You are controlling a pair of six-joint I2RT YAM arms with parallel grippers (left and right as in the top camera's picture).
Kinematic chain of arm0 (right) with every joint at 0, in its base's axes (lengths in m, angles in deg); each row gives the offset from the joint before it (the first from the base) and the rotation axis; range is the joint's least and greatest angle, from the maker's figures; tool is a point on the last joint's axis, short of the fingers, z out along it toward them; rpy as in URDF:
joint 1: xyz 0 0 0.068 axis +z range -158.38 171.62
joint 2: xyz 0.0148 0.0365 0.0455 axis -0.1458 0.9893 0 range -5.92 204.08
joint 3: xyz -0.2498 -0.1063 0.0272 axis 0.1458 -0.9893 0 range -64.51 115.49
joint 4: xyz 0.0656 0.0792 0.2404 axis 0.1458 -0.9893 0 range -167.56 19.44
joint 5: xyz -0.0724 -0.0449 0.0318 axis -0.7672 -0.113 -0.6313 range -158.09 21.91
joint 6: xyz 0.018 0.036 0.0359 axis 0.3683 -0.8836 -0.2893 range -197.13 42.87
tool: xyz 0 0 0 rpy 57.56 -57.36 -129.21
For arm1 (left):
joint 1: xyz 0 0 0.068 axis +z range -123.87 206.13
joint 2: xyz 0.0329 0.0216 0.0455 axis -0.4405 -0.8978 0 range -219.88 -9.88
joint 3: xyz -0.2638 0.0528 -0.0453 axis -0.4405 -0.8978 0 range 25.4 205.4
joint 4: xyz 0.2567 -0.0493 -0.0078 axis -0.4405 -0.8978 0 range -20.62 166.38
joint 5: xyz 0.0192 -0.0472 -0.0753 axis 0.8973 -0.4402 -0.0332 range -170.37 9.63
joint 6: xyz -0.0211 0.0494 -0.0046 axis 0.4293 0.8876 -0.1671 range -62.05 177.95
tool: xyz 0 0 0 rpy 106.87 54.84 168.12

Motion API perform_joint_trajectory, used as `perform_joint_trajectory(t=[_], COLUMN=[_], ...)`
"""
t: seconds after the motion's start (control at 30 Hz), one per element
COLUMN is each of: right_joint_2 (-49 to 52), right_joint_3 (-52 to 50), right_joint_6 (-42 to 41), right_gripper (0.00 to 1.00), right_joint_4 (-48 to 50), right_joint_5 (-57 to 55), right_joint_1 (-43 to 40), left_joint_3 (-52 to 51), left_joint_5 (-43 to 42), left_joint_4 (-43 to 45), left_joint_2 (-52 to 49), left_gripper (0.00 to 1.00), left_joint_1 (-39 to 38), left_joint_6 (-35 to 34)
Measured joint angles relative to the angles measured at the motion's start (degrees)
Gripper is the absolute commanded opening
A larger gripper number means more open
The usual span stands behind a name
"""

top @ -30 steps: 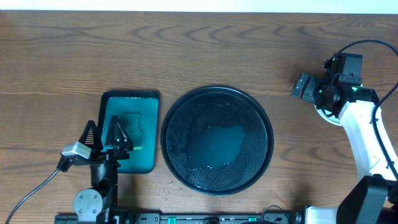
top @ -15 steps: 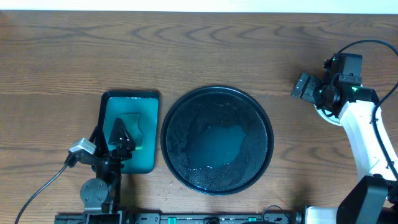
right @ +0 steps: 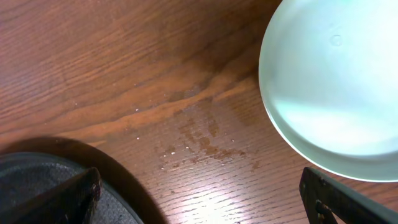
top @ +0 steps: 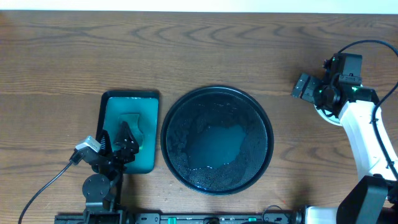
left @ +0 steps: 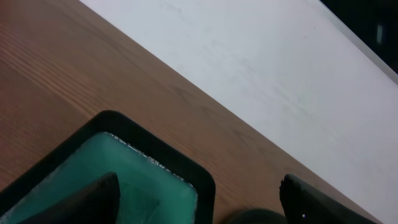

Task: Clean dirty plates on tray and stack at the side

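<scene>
Left fingers (left: 93,200), spread and empty, over the green tray (top: 118,106); black tray (top: 217,90) at centre, emptied; right fingers (right: 348,202), spread and empty, above the plates (right: 336,93) on the table (top: 186,43) at far right: stacking seems complete, so the next move is merely withdrawal.

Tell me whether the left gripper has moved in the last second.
Yes. The left gripper has come down, staying by the middle of the green tray.
</scene>
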Motion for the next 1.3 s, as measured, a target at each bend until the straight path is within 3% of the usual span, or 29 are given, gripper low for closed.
perform_joint_trajectory(t=[0.93, 1.1, 1.3], right_joint_2=[-0.63, -8.09, -24.92], right_joint_3=[0.00, -0.17, -0.17], right_joint_6=[-0.02, -0.02, 0.00], right_gripper=[0.99, 0.99, 0.99], right_joint_4=[-0.09, -0.09, 0.11], right_joint_5=[-0.02, -0.02, -0.13], right_joint_1=[0.00, 0.04, 0.48], left_joint_3=[0.04, 0.04, 0.04], left_joint_5=[-0.37, -0.37, -0.39], left_joint_4=[-0.07, -0.07, -0.07], left_joint_2=[0.00, 0.00, 0.00], left_gripper=[0.82, 0.83, 0.82], left_joint_1=[0.00, 0.00, 0.00], left_joint_6=[0.00, 0.00, 0.00])
